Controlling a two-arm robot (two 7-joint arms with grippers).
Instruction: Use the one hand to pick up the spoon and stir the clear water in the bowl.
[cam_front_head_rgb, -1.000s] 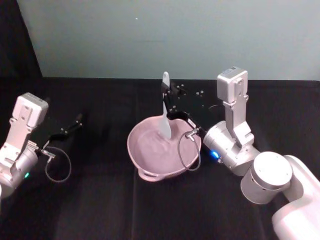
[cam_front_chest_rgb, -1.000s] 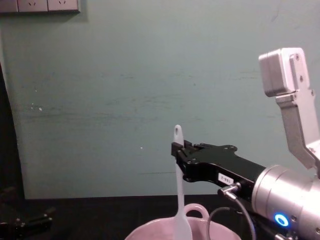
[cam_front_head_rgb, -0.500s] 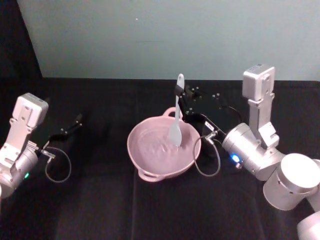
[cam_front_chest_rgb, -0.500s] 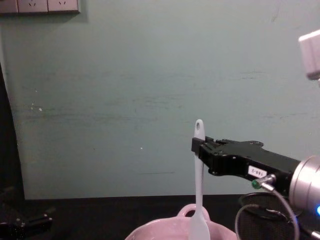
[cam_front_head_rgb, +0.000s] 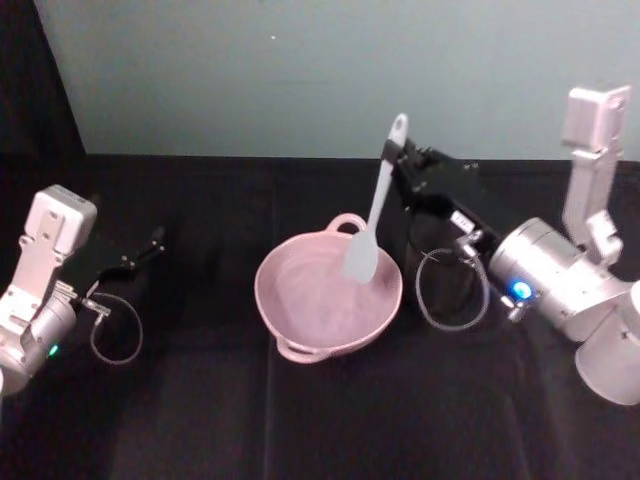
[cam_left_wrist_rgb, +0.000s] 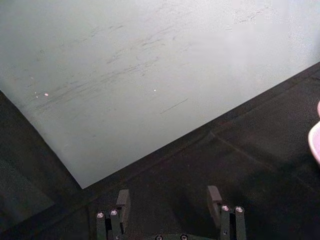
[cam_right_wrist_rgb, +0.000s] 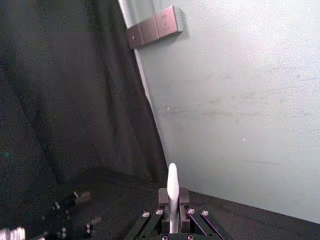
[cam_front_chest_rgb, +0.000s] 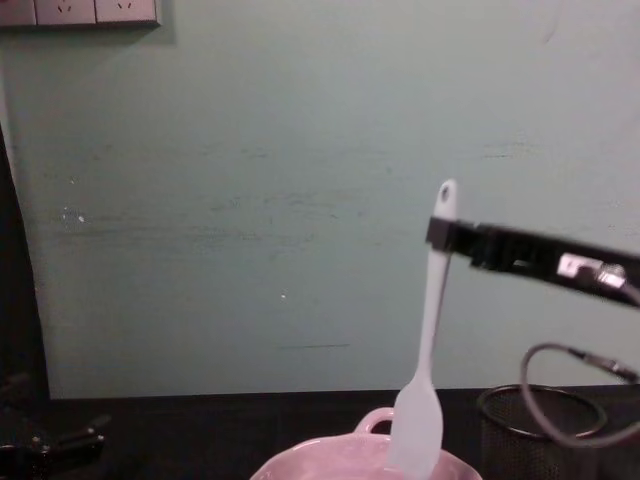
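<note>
One gripper is at work: the right gripper (cam_front_head_rgb: 402, 165), in the upper right of the head view, has its jaws clamped on the handle of the spoon (cam_front_head_rgb: 372, 213) just below the oval hole. From that grip the spoon hangs slightly tilted, its flat head reaching down over the right side of the bowl (cam_front_head_rgb: 290, 310), which sits at the centre of the dark surface (cam_front_head_rgb: 200, 400). In the chest view the head appears at or just above the rim, so whether it touches the water (cam_front_head_rgb: 315, 295) cannot be told. Picking up looks done; stirring seems over too, the spoon being lifted up and to the right. A black mesh cup (cam_front_chest_rgb: 520, 420) stands just right of the bowl. At the frame's left, the left gripper (cam_front_head_rgb: 150, 245) rests idle, jaws apart.
</note>
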